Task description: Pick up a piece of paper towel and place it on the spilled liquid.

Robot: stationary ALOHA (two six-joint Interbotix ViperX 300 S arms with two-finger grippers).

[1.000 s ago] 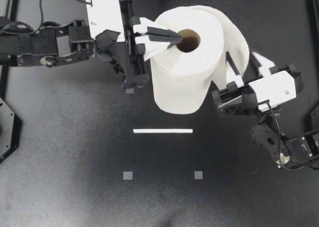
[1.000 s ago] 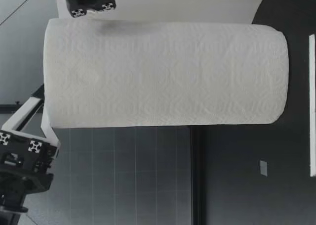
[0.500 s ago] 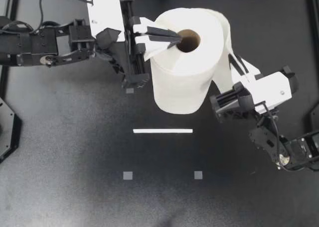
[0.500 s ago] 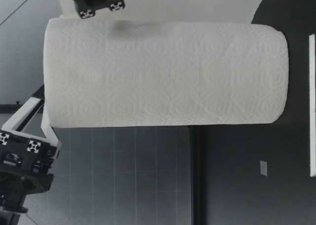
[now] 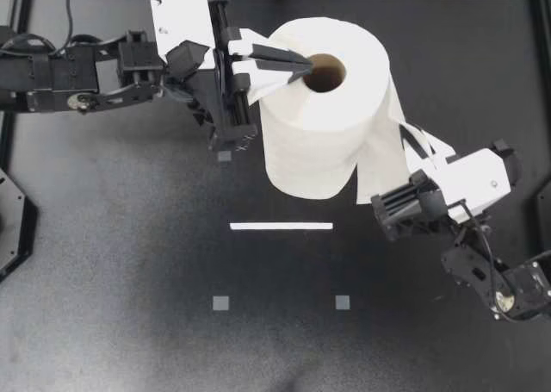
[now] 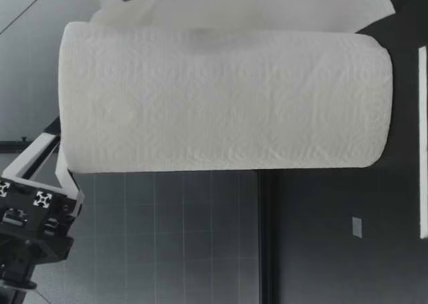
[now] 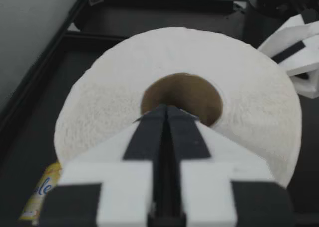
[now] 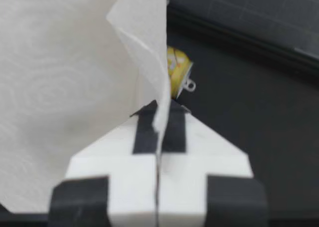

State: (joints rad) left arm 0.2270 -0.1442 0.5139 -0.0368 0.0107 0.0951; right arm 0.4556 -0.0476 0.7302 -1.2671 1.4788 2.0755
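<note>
The paper towel roll [image 5: 314,142] stands upright on the desk [image 5: 129,280], close to the middle of the long edge that lies away from the white tape strip [image 5: 281,226]. My left pincer [image 5: 306,65] is pressed together, and its tips rest on top of the roll at the rim of the cardboard core [image 5: 325,71]. My right pincer [image 5: 409,135] is at the roll's side toward the desk's right edge. It is closed and pinches the edge of a loose sheet [image 5: 379,164] that is drawn off the roll but not yet torn from it. In the right wrist view the sheet [image 8: 144,42] rises from between the fingers [image 8: 192,142]. A small yellow can [image 8: 175,77] lies on the desk beyond it.
</note>
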